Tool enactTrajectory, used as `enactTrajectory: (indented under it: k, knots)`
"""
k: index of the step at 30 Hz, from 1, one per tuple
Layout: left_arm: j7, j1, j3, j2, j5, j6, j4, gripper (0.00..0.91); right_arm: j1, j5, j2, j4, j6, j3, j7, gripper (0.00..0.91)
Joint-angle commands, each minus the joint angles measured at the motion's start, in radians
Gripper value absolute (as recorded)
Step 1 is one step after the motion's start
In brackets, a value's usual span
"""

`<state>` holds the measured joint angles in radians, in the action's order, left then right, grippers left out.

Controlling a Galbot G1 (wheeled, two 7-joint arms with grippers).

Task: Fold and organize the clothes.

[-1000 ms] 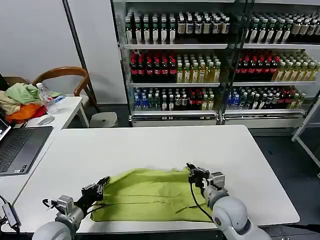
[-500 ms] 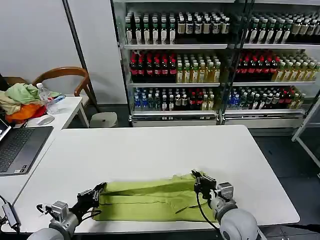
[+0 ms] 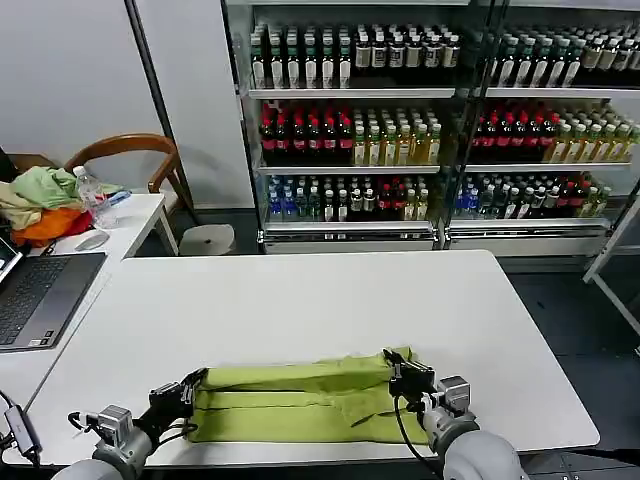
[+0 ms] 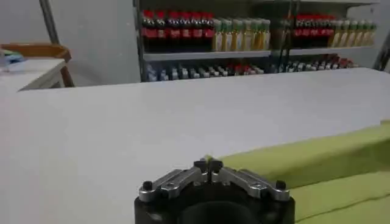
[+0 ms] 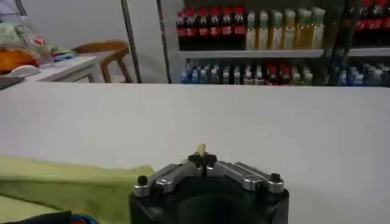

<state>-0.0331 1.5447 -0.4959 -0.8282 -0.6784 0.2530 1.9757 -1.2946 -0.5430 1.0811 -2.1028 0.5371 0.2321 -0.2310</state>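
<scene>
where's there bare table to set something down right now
Bare table stretches from the folded T-shirt to the far edge, and on the right past the right hand. The near strip is crowded: shirt, with the left hand gripping its other end.

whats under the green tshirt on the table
The T-shirt lies folded on the bare white table. Whatever is between its layers is covered; nothing pokes out.

T-shirt: soft matt cotton cloth; table: smooth matt white; chair: glossy wood
</scene>
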Motion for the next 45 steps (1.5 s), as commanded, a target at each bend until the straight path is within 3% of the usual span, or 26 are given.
enactTrajectory:
  k: [1,13,14,15,16,25,29,36,45]
  knots:
    - [0.003,-0.001,0.006,-0.005,0.004,-0.007,-0.016,0.04,-0.027,0.003,-0.004,-0.014,0.004,0.001,-0.001,0.0]
    - [0.005,0.0,0.015,-0.01,0.023,0.0,-0.014,0.05,-0.071,0.034,0.001,-0.015,0.006,-0.027,-0.001,0.0]
    - [0.004,-0.003,0.015,-0.011,0.027,0.001,-0.016,0.907,-0.071,0.037,0.003,-0.013,0.006,-0.028,-0.001,0.0]
    - [-0.001,-0.005,0.016,-0.012,0.031,0.009,-0.017,0.907,-0.071,0.039,0.005,-0.01,0.006,-0.029,-0.002,0.202]
    - [-0.004,-0.005,0.016,-0.013,0.032,0.018,-0.016,0.907,-0.071,0.044,0.007,-0.009,0.006,-0.03,-0.002,0.907]
    - [-0.047,0.015,0.001,-0.02,0.052,0.021,0.045,0.907,-0.103,0.105,0.003,-0.026,0.011,0.019,-0.003,0.907]
    - [-0.178,0.019,0.006,-0.029,-0.021,0.055,0.119,0.907,-0.129,0.106,0.001,-0.059,0.006,0.059,-0.001,0.907]
    - [-0.453,0.014,0.085,-0.086,-0.049,0.027,0.171,0.907,-0.192,0.098,-0.013,-0.143,0.006,0.156,0.009,0.907]
    - [-0.535,0.005,0.117,-0.158,-0.076,0.071,0.116,0.907,-0.244,0.078,-0.042,-0.192,0.006,0.294,0.025,0.907]
